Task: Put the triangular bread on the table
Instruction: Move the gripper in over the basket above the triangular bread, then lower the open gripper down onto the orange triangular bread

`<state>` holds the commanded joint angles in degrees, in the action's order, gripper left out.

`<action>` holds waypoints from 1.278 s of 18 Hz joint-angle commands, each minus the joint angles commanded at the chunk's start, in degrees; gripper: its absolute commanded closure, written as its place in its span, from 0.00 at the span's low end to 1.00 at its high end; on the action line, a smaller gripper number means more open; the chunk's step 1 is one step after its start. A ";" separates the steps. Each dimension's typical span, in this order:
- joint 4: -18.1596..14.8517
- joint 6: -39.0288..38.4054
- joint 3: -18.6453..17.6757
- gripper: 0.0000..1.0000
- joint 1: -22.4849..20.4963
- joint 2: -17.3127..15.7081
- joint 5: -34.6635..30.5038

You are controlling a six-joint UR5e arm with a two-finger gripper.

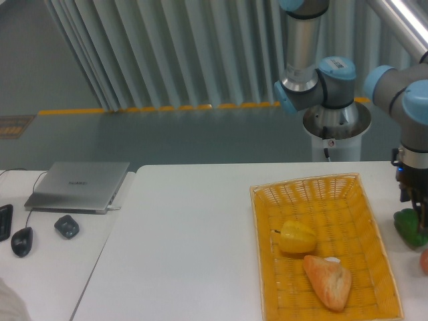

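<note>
Lying in the near right part of the yellow basket [364, 200], the bread [328, 281] rests just in front of the yellow pepper [297, 236], its long axis running diagonally from upper left to lower right. The gripper [421, 217] hangs at the right edge of the view, over a green vegetable [408, 226] outside the basket; whether its fingers are spread or pressed together, I cannot tell. The bread lies to its left and nearer the camera, across 1 basket wall. The table [187, 241] offers wide bare room left of the basket for setting it down.
</note>
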<state>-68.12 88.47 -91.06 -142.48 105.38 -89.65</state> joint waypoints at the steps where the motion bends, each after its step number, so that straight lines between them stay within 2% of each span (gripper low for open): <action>1: 0.00 -4.14 0.26 0.00 0.62 0.35 0.35; 4: 0.70 -14.96 2.11 0.00 4.74 3.24 0.27; 8: 6.23 -23.50 3.69 0.00 8.36 6.85 0.09; 10: 7.47 -26.84 3.78 0.00 8.62 7.73 0.18; 15: 7.65 -29.14 3.70 0.00 9.33 8.61 0.18; 20: 8.09 -29.41 3.69 0.00 11.34 10.90 -0.26; 23: 8.09 -29.50 3.70 0.00 11.79 11.43 -2.10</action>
<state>-60.03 58.97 -87.36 -130.69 116.80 -91.75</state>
